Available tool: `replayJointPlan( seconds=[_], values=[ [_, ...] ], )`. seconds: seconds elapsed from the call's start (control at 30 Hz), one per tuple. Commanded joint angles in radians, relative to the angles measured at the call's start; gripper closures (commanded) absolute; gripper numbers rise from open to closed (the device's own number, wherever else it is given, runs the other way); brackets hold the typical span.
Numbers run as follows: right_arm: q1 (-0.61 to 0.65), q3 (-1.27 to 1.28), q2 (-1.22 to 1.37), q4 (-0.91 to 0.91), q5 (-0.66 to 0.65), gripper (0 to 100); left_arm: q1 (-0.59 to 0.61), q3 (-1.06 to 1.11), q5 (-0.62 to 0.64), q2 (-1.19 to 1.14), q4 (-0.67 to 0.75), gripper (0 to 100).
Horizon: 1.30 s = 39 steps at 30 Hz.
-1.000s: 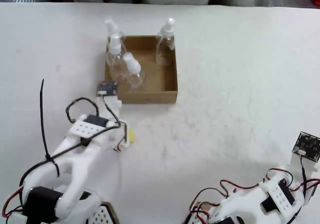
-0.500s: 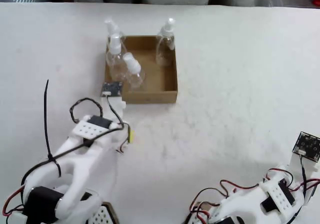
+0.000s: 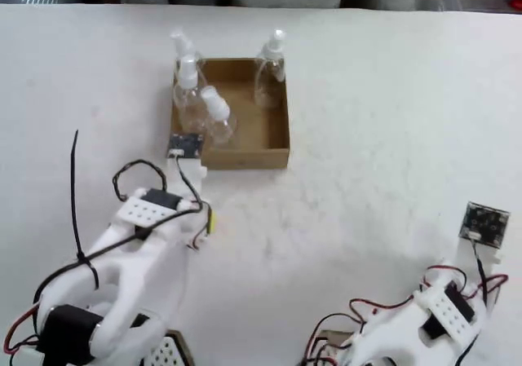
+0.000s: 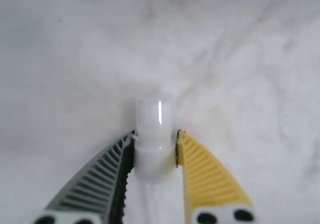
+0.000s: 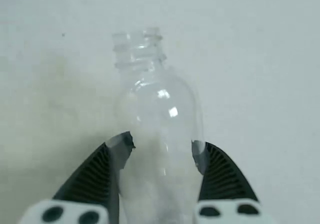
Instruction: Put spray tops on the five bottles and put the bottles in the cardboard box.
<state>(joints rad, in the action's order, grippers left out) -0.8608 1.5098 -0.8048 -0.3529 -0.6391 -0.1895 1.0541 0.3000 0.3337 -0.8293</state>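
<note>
My left gripper is shut on a white spray top, held low over the white table. In the high view its yellow finger sits just in front of the cardboard box. My right gripper is shut on a clear bottle with a bare threaded neck and no top. The right arm is at the table's front right corner. Several clear bottles with spray tops stand in the box: one at the back right and others on the left side.
One capped bottle stands at the box's back left corner; I cannot tell whether it is inside. Open white table lies between the box and the right arm. Wires loop over the left arm.
The right arm's wrist has shifted left and away from the front edge. The left arm edged slightly toward the box, still holding the spray top.
</note>
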Motion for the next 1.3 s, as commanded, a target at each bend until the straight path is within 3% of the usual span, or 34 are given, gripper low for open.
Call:
replayJointPlan(
  seconds=[0.0, 0.2, 0.37, 0.57, 0.83, 1.07, 1.27],
  values=[
    [0.137, -0.061, 0.007, -0.148, 0.089, 98.1, 0.041, -0.008, -0.012, 0.027, 0.015, 98],
    [0.352, -0.252, 0.016, -0.426, 0.252, 98.1, 0.062, -0.006, -0.017, 0.027, 0.014, 98],
    [0.456, -0.282, 0.018, -0.486, 0.336, 97.5, 0.068, -0.005, -0.017, 0.022, 0.008, 98],
    [0.446, -0.262, 0.019, -0.536, 0.443, 83.0, 0.068, -0.005, -0.017, 0.022, 0.008, 98],
    [0.443, -0.293, 0.016, -0.550, 0.440, 80.8, 0.068, -0.003, -0.017, 0.022, 0.008, 98],
    [0.443, -0.422, 0.016, -0.700, 0.440, 61.5, 0.068, -0.003, -0.017, 0.021, 0.008, 98],
    [0.433, -0.431, 0.018, -0.731, 0.440, 60.8, 0.068, -0.003, -0.017, 0.021, 0.008, 98]
  ],
)
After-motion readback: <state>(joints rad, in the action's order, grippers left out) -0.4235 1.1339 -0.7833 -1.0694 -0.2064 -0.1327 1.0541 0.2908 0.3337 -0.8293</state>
